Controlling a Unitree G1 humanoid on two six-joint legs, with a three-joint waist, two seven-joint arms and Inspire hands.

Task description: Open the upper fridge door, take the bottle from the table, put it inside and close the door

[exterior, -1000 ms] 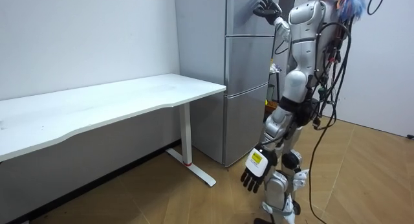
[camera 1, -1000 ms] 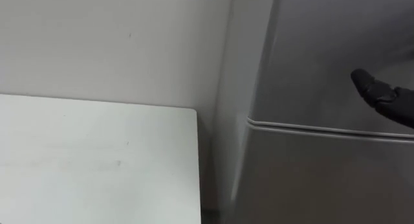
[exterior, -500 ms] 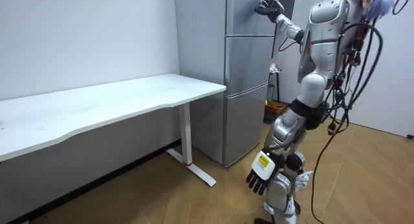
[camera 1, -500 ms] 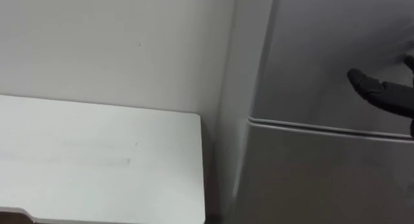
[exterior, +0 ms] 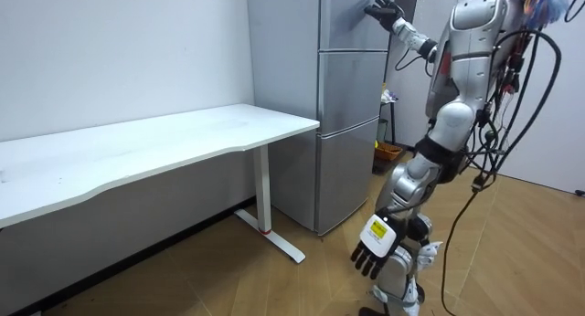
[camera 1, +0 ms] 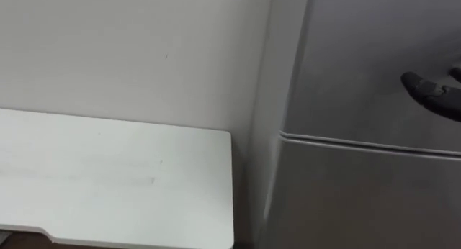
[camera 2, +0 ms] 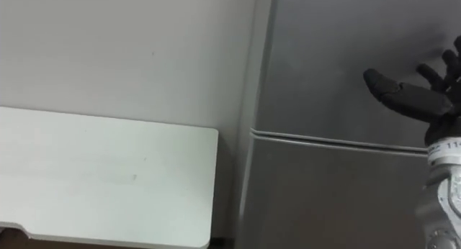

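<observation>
Fridge (exterior: 350,106): grey, three doors, against the wall just beside the end of the white table (exterior: 183,138). Upper door (camera 2: 324,62) sits flush with the one below along the seam, so it reads as closed. Robot stands on the wooden floor in front of the fridge, trunk tilted away from it. Right hand (camera 2: 410,94) is raised at the upper door, above the seam, near the door edge farthest from the table; fingers spread wide and straight, holding nothing. Contact with the door: cannot tell. Left hand (exterior: 373,245) hangs low by the leg, fingers relaxed, empty.
</observation>
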